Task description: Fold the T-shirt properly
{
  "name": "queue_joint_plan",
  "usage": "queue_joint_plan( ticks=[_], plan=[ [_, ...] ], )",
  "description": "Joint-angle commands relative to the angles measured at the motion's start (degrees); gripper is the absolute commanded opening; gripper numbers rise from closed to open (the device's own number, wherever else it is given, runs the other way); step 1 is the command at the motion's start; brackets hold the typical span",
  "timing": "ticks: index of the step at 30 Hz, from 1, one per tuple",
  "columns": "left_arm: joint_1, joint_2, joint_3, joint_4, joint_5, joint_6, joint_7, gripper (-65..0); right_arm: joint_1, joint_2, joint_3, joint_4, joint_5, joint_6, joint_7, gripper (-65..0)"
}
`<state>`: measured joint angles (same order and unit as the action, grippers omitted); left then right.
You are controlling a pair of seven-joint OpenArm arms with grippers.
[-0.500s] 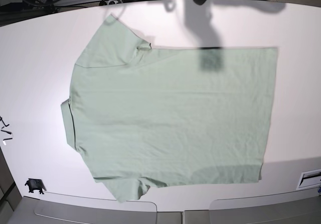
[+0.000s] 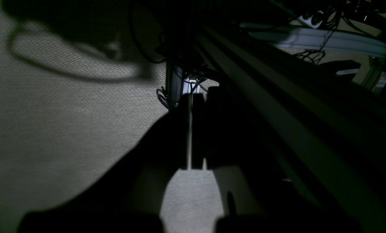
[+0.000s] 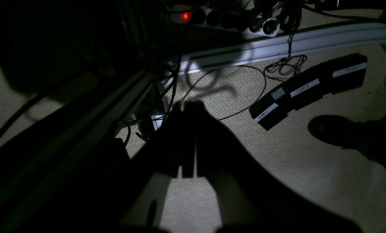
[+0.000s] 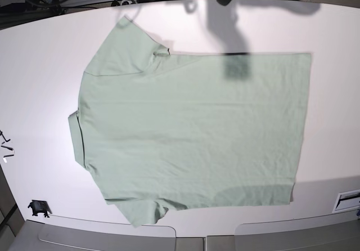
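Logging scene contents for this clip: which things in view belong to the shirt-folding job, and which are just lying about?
Part of the job:
- T-shirt, spread flat on the white table
- left tool and right tool, both closed and off the table, pointing at carpet

Just lying about:
- small black clip at the table's edge
- black labelled pedals on the floor
- power strip and cables

A: From my station, the base view shows a white table (image 4: 39, 65) filling the frame, with a small black clip (image 4: 37, 207) at lower left.

B: Confirmed. My right wrist view shows a black pedal bar (image 3: 309, 89) at right, on beige carpet (image 3: 293, 168), and a power strip (image 3: 212, 14) with a red light at top.
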<state>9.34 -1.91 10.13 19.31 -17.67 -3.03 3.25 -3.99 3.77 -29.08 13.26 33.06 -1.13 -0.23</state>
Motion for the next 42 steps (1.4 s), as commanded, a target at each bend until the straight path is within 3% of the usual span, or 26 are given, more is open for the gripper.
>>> queue_joint_plan(
  ticks=[1, 9, 12, 21, 28, 35, 42],
  plan=[
    [0.3, 0.0, 0.0, 0.3, 0.3, -0.2, -0.1, -65.0, 0.0, 0.0, 0.2, 0.3, -0.1, 0.0, 0.5, -65.0],
    [0.4, 0.0, 0.0, 0.3, 0.3, -0.2, -0.2, -65.0, 0.0, 0.1, 0.2, 0.3, -0.1, -0.1, 0.5, -65.0],
    [1.4, -0.1, 0.0, 0.6, 0.3, -0.2, -1.2, -65.0, -0.2, 0.2, 0.2, 0.3, -0.1, -2.0, 0.5, -65.0],
    [11.6, -3.1, 0.0, 10.0, 0.1, 0.0, -4.6, -65.0, -7.3, 6.0, 0.3, 7.2, -0.1, -2.5, 1.7, -65.0],
    [26.4, -8.6, -0.1, 28.0, 0.1, 0.0, -4.7, -65.0, -20.9, 13.7, 1.1, 23.5, 0.0, -2.5, 1.1, -65.0],
    [45.0, -12.5, -7.6, 54.9, -2.6, -0.3, -4.9, -65.0, -40.1, 21.2, 11.0, 46.5, 0.0, -1.7, 0.8, -65.0],
    [57.6, -17.1, -19.9, 78.9, -5.2, -7.0, 1.0, -65.0, -58.2, 27.0, 26.1, 72.7, 0.4, 1.7, 0.7, -65.0]
  ],
)
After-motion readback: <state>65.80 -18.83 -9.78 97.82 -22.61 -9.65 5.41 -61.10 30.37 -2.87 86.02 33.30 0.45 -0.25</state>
